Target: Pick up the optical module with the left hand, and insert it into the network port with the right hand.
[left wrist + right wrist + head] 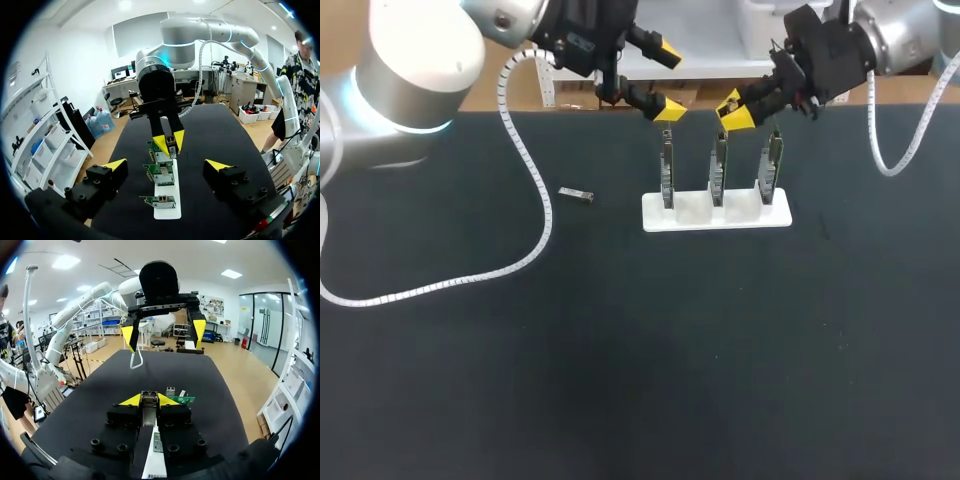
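Optical module [148, 412] is clamped in right claw [149, 400] over white rack [692, 216]; left claw [667, 80] is spread apart.

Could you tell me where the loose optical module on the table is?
In the head view the loose optical module lies on the table, left of the white card holder and apart from it.

A matt black table surface [620, 360], a smooth white plastic rack [692, 213] of green circuit boards [719, 175], and a shiny silver metal module [148, 414] between the right gripper's [149, 400] yellow plastic fingertips [131, 400].
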